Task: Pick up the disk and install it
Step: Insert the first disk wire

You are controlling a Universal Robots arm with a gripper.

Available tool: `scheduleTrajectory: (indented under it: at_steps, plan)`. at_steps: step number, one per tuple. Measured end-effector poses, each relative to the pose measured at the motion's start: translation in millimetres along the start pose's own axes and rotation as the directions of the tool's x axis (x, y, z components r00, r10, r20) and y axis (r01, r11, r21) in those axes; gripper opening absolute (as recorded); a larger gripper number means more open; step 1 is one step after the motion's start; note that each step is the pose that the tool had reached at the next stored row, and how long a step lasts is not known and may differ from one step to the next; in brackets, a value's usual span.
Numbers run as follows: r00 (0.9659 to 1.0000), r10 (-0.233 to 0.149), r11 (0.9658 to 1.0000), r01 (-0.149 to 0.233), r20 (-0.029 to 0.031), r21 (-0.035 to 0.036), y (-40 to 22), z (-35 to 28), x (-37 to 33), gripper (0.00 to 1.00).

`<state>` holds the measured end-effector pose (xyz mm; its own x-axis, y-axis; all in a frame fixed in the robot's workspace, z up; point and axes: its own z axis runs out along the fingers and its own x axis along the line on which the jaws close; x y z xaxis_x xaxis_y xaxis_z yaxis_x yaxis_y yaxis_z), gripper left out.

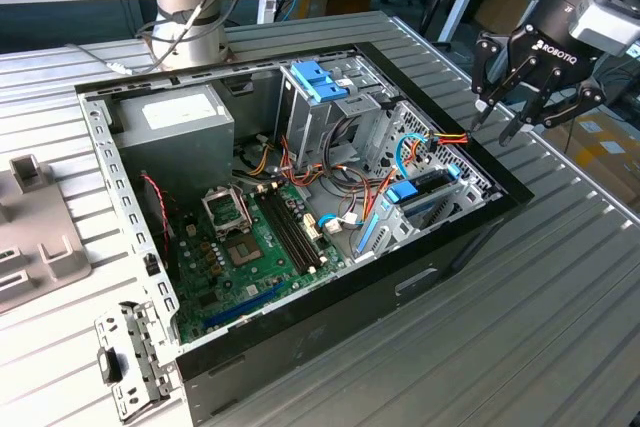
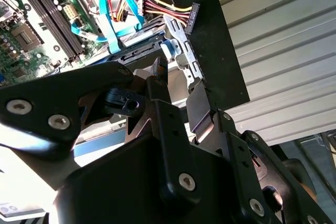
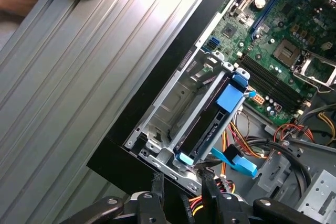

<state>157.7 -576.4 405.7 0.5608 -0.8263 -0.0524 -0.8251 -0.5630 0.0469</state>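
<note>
Our jaws hang open and empty above the computer case [image 1: 330, 317]. The disk [image 3: 207, 129] sits below them in its metal cage [image 3: 168, 98]. Going down, we could snag the loose cables [image 1: 447, 137] just beside it.

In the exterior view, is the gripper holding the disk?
No, the gripper is empty with fingers open, and the disk sits inside the computer case.
</note>
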Motion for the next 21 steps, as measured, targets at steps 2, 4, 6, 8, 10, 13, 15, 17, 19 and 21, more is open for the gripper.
scheduleTrajectory:
  at_steps: [2, 4, 6, 8, 10, 13, 15, 17, 19, 21]
  plan:
    - [1.0, -0.001, 1.0, 0.001, -0.0001, -0.0001, -5.6, 5.1, 3.4, 0.42]
    - [1.0, -0.002, 1.0, 0.002, -0.0001, -0.0001, -10.1, 7.8, 5.7, 0.42]
    - [1.0, -0.002, 1.0, 0.002, -0.0001, -0.0002, -10.8, 8.3, 6.1, 0.42]
    - [1.0, -0.003, 1.0, 0.003, -0.0002, -0.0002, -12.7, 8.9, 6.8, 0.42]
    - [1.0, -0.004, 1.0, 0.004, 0.0, -0.0002, -14.6, 9.7, 7.0, 0.42]
    - [0.9999, -0.011, 0.9999, 0.011, -0.0004, -0.0005, -15.9, 10.7, 6.4, 0.42]
    - [0.9995, -0.031, 0.9995, 0.031, -0.0014, -0.0016, -16.4, 11.3, 6.1, 0.42]
    - [0.9983, -0.058, 0.9983, 0.058, -0.0026, -0.0031, -16.7, 12.0, 5.9, 0.42]
    - [0.9974, -0.072, 0.9974, 0.072, -0.0033, -0.004, -17.4, 12.7, 5.2, 0.42]
    - [0.9971, -0.077, 0.9971, 0.077, -0.0035, -0.0042, -18.9, 13.9, 3.6, 0.42]
